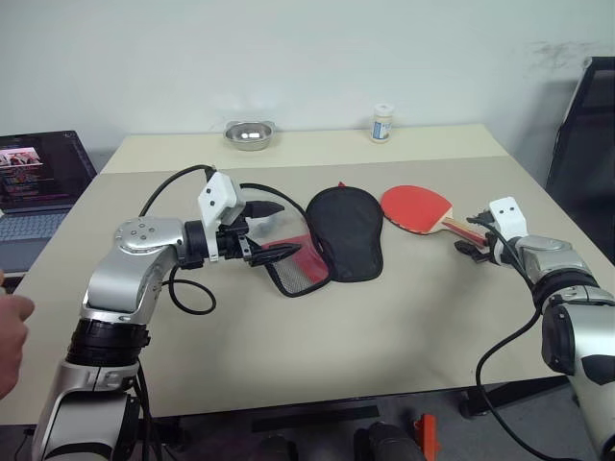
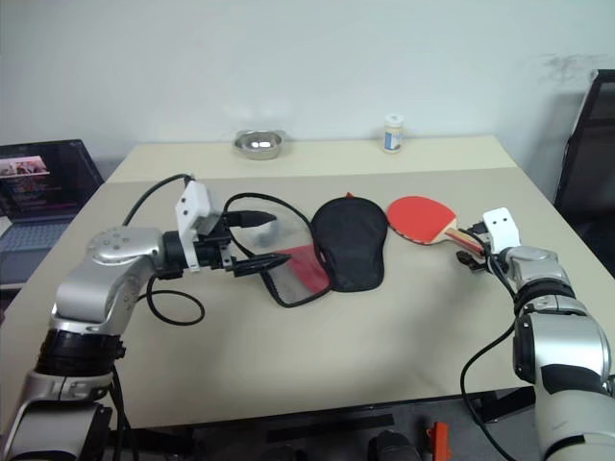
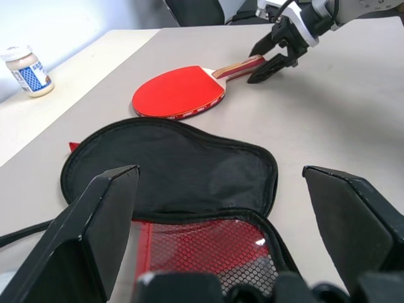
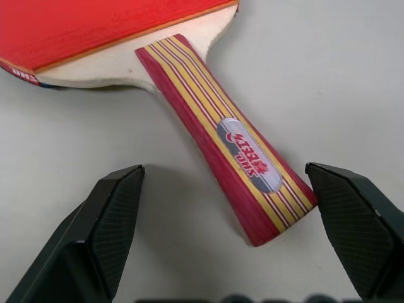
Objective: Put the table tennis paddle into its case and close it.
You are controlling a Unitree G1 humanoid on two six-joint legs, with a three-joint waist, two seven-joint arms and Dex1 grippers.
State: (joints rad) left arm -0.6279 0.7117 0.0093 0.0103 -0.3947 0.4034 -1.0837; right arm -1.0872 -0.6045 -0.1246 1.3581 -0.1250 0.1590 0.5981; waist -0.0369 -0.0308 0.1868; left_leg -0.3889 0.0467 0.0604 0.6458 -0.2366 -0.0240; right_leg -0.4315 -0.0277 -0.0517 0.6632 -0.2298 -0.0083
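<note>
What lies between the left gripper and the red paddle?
The black fabric case, opened with its red mesh flap nearest the left gripper; beyond it, bare table before the red-faced paddle, per the left eye view.

A beige table (image 1: 317,336) stands before a plain pale wall (image 1: 288,58) — a dark chair (image 1: 584,125) at the right.

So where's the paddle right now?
The table tennis paddle lies flat on the table's right side, beside the black case, its handle between the right gripper's open fingers.

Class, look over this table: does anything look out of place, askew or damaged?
Nothing looks damaged or spilled. The case lies unzipped, its red mesh flap folded out, and the table tennis paddle lies flat beside it, not yet inside.
</note>
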